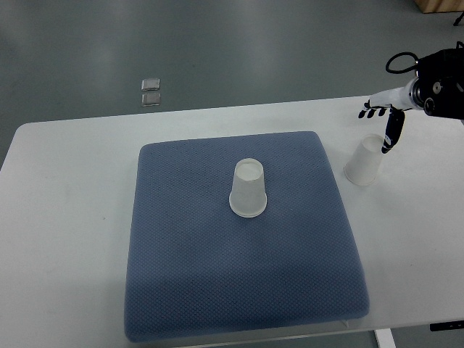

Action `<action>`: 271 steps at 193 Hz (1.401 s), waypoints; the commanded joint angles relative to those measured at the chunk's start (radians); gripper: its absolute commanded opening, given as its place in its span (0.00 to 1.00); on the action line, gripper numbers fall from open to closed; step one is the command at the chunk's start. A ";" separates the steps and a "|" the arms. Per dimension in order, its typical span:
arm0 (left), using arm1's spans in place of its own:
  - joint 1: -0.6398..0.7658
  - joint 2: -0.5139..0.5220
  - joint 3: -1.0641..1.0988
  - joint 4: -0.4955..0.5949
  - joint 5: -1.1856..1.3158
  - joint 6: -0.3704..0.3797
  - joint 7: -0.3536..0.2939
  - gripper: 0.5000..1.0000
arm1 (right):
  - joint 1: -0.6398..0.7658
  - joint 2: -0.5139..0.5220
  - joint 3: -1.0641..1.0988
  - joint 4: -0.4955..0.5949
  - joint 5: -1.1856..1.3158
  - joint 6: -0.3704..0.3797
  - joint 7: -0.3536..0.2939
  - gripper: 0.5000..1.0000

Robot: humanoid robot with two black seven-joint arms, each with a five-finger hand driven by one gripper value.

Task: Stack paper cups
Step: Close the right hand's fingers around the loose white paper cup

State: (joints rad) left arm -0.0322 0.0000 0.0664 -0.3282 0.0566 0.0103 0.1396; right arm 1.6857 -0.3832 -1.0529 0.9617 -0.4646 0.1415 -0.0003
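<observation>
A white paper cup [249, 188] stands upside down near the middle of the blue mat [181, 275]. A second white paper cup [365, 161] stands on the white table just right of the mat. My right hand [383, 122] comes in from the right edge and hovers just above and behind this second cup, fingers spread and holding nothing. The thumb points down toward the cup's top without clearly touching it. The left arm does not show.
The white table [65, 217] carries the mat. Two small shiny objects [151, 92] lie on the grey floor beyond the table's far edge. A brown box corner [435, 6] shows at the top right.
</observation>
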 commanded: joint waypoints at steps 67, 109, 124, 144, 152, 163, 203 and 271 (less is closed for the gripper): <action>0.003 0.000 0.001 0.001 0.000 0.000 0.000 1.00 | -0.089 0.012 0.004 -0.066 0.003 -0.034 -0.003 0.83; 0.009 0.000 0.001 0.000 0.000 0.000 0.000 1.00 | -0.116 0.021 0.005 -0.095 0.003 -0.050 -0.001 0.83; 0.009 0.000 0.001 0.000 0.000 0.000 0.000 1.00 | -0.124 0.044 0.005 -0.112 0.004 -0.050 -0.001 0.82; 0.009 0.000 0.001 0.000 0.000 0.000 0.000 1.00 | -0.150 0.053 0.007 -0.136 0.004 -0.054 -0.001 0.82; 0.009 0.000 0.000 0.001 0.000 0.000 0.000 1.00 | -0.159 0.053 0.007 -0.144 0.004 -0.059 -0.001 0.82; 0.009 0.000 0.000 0.001 0.000 0.000 0.000 1.00 | -0.167 0.055 0.007 -0.153 0.004 -0.062 -0.001 0.82; 0.009 0.000 0.001 0.001 0.000 0.000 0.000 1.00 | -0.182 0.056 0.008 -0.166 0.006 -0.063 -0.001 0.81; 0.009 0.000 0.001 0.001 0.000 0.000 0.000 1.00 | -0.230 0.076 0.057 -0.205 0.004 -0.060 -0.003 0.81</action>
State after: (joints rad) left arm -0.0229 0.0000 0.0667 -0.3267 0.0568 0.0108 0.1396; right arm 1.4654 -0.3070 -1.0019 0.7655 -0.4600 0.0790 -0.0022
